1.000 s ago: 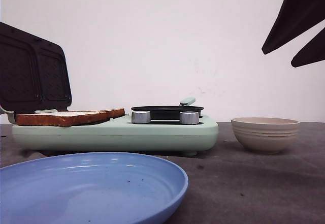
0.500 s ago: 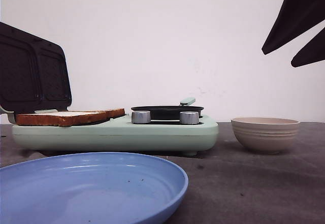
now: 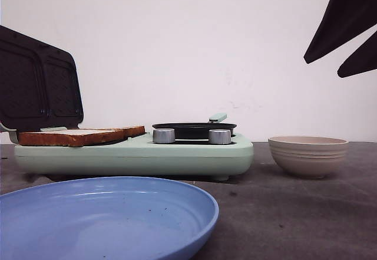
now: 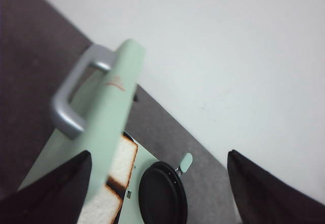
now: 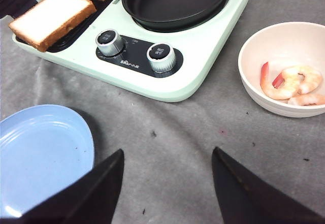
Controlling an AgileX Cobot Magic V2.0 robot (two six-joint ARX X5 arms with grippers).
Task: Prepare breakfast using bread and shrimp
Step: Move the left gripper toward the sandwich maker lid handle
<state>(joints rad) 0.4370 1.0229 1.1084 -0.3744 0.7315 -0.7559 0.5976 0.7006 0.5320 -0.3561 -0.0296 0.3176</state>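
Right gripper [image 5: 165, 183] hangs over the grey surface [image 5: 203, 142], jaws spread, nothing held. Nearest: blue plate [image 5: 43, 148]. Beyond it, the green cooker [image 5: 203, 66]; the bowl of shrimp [image 5: 292, 84] sits beside it, ahead and off to the jaws' right. Farther: 2 bread slices [image 5: 51, 18] on the grill side. Left gripper [image 4: 157, 193] hovers over the raised lid [image 4: 104, 115], jaws apart, empty.

Your right gripper [image 5: 167, 193] hung raised, jaws spread wide, nothing between them. Your left gripper [image 4: 157, 196] likewise looked parted, though only finger edges showed.
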